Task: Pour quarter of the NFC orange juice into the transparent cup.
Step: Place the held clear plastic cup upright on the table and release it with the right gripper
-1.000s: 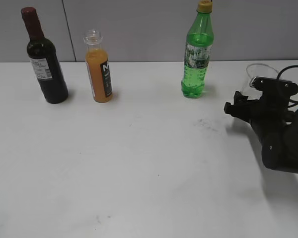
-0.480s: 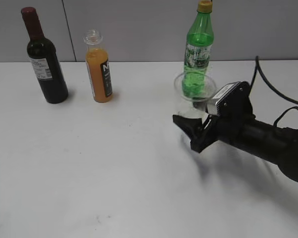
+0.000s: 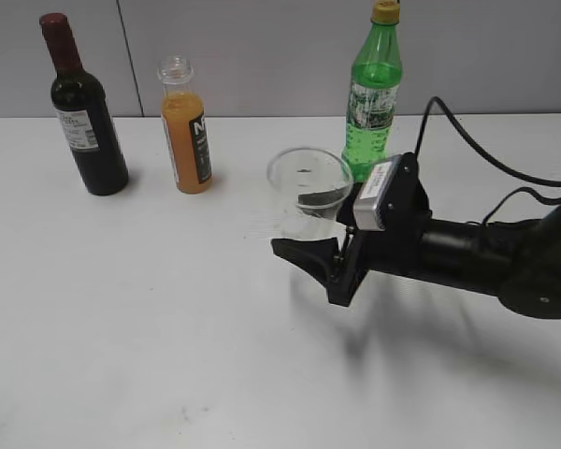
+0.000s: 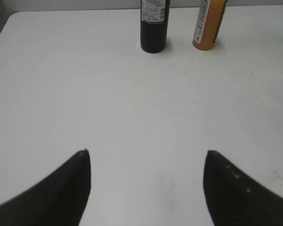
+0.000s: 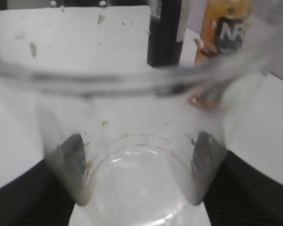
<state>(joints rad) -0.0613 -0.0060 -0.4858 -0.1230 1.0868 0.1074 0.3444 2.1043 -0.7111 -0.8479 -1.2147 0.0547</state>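
We have the transparent cup (image 3: pixel 308 195) clamped upright in our right gripper (image 3: pixel 325 245), mid-table, fingers pressed on its walls. The NFC orange juice (image 3: pixel 186 126) stands upright at about ten o'clock from the cup — uncapped, well apart, beside the wine bottle (image 3: pixel 81 105). Our left gripper (image 4: pixel 146 181) hangs with jaws spread wide over bare table, the juice (image 4: pixel 209 23) at its one o'clock, so it looks the nearer arm for the bottle. Half a second ago the cup sat in front of the green soda bottle (image 3: pixel 372 94) — we've carried it leftward since.
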